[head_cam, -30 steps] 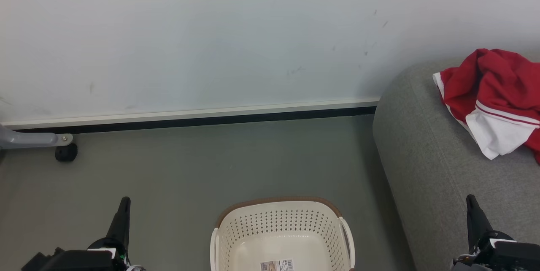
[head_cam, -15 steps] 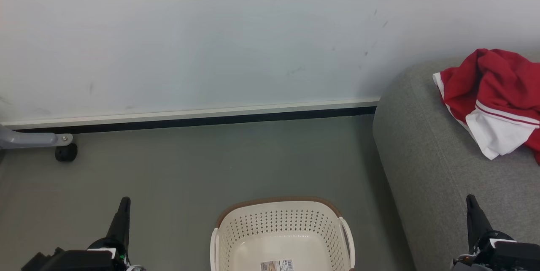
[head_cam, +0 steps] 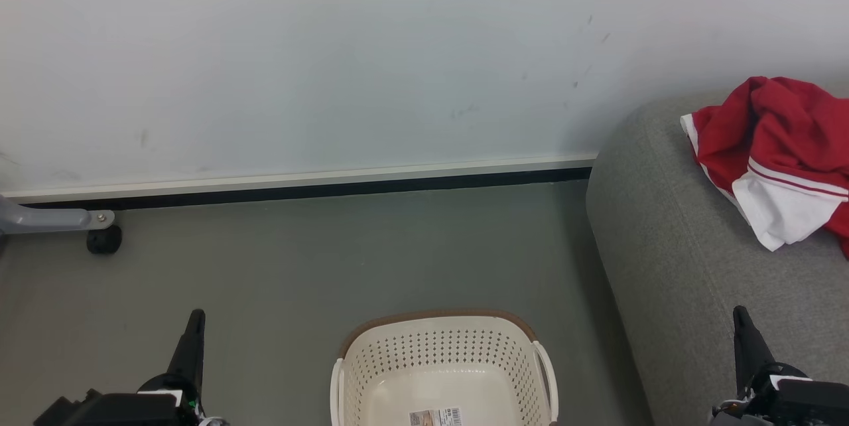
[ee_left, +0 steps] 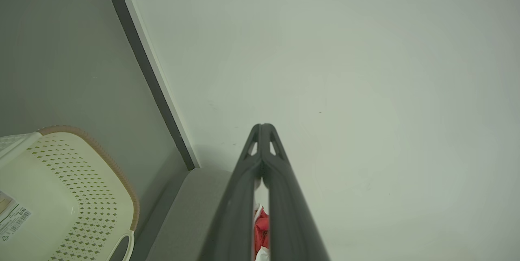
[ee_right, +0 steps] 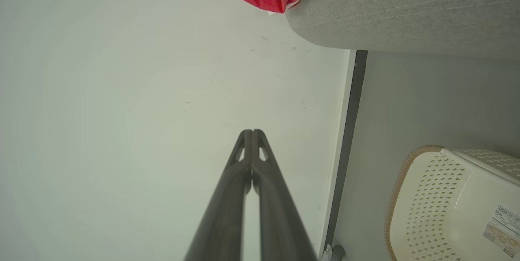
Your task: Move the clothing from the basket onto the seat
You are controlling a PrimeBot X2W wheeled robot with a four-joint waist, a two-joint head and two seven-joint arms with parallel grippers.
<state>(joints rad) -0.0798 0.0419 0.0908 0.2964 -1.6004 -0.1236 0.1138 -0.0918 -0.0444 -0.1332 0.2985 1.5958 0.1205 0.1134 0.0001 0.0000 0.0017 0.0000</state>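
The left gripper (head_cam: 195, 317) is at the lower left of the head view, over the grey floor (head_cam: 331, 260). Its two dark fingers are pressed together at the tips, gripping nothing and touching nothing. The left wrist view shows the same, with the tips (ee_left: 263, 130) meeting against the pale wall (ee_left: 365, 70). The right gripper (head_cam: 740, 314) is at the lower right, in front of the sofa (head_cam: 670, 253). It is likewise fully closed and empty, fingertips against each other. The red and white clothing (head_cam: 776, 141) lies crumpled on the sofa, well apart from both grippers. The basket (head_cam: 438, 346) stands on the floor between them, the sticker (head_cam: 436, 417) on its bottom in plain sight.
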